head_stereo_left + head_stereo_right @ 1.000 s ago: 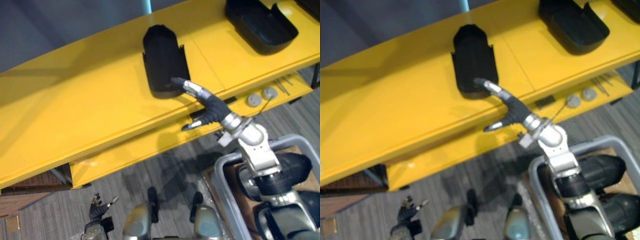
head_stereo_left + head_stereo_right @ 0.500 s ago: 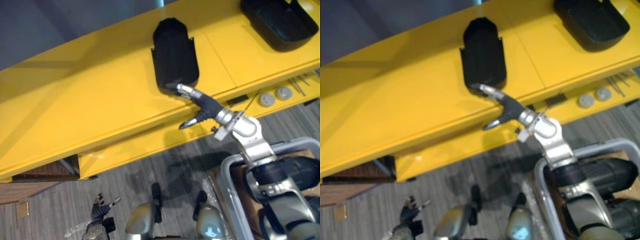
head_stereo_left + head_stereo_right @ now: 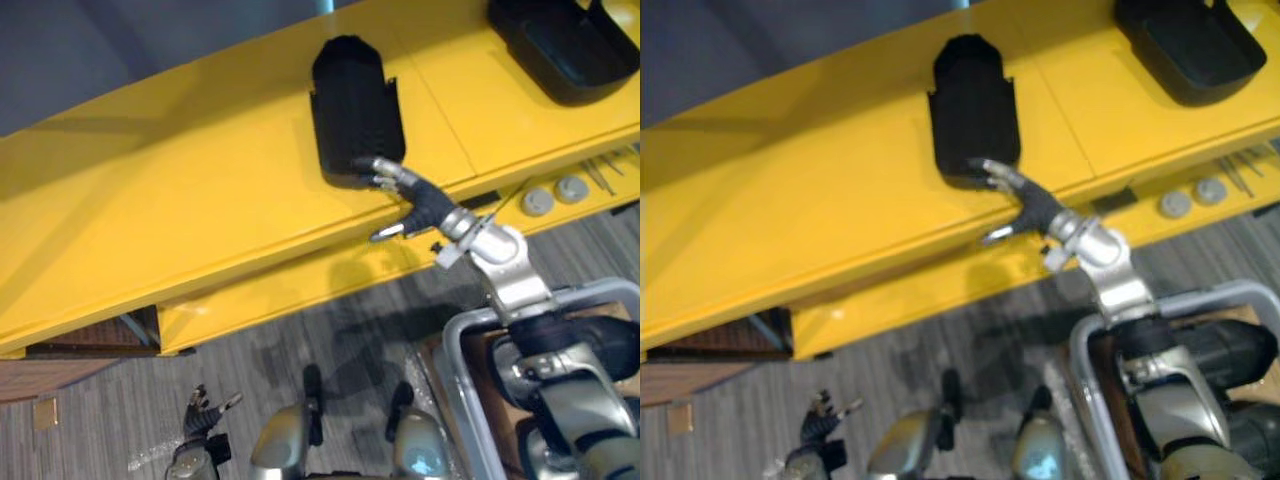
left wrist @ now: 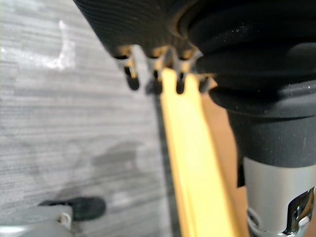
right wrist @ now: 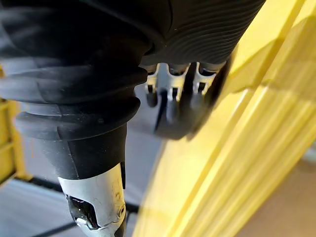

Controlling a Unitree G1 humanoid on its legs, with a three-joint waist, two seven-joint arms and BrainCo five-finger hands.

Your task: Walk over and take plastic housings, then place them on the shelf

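The view has shifted since a second ago. The right hand [image 3: 418,203] still has its fingertips at the near end of the housing [image 3: 355,105], fingers straight, thumb spread wide. The housing lies on the yellow shelf [image 3: 200,200] just beyond the hand, long axis front to back, rounded end pointing away. The left hand [image 3: 203,415] hangs low, fingers loose.

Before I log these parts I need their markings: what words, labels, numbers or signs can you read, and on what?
None can be read.
housing at the right hand: no print visible.
second housing: no print visible.
shelf: no label visible.
discs on the lower level: too small to tell.
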